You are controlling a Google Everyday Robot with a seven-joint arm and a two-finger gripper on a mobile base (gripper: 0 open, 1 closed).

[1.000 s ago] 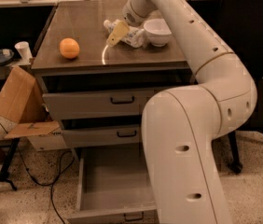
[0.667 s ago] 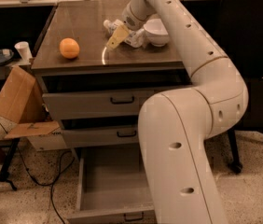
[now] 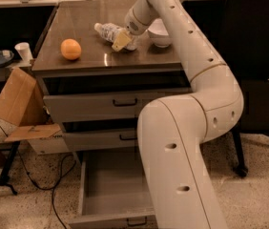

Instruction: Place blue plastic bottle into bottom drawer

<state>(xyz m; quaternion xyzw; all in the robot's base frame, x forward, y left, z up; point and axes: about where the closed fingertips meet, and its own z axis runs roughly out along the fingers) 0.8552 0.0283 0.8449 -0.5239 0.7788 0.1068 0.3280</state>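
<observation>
The blue plastic bottle (image 3: 107, 31) lies on its side on the brown cabinet top (image 3: 91, 56), cap pointing left, just left of the white bowl (image 3: 160, 32). My gripper (image 3: 122, 40) is down at the bottle's right end, touching or over its body, with my arm reaching in from the right. The bottom drawer (image 3: 110, 190) is pulled open below, and the part of its grey tray I can see holds nothing. My arm's lower segment hides the drawer's right side.
An orange (image 3: 71, 49) sits at the left of the cabinet top. The two upper drawers (image 3: 120, 104) are slightly open. A cardboard box (image 3: 15, 99) leans at the left with cables on the floor. A black chair (image 3: 258, 80) stands at the right.
My gripper has dropped slightly toward the cabinet's front edge at the bottle's right end, so more of the bottle shows to its left. My arm's big lower segment has shifted left.
</observation>
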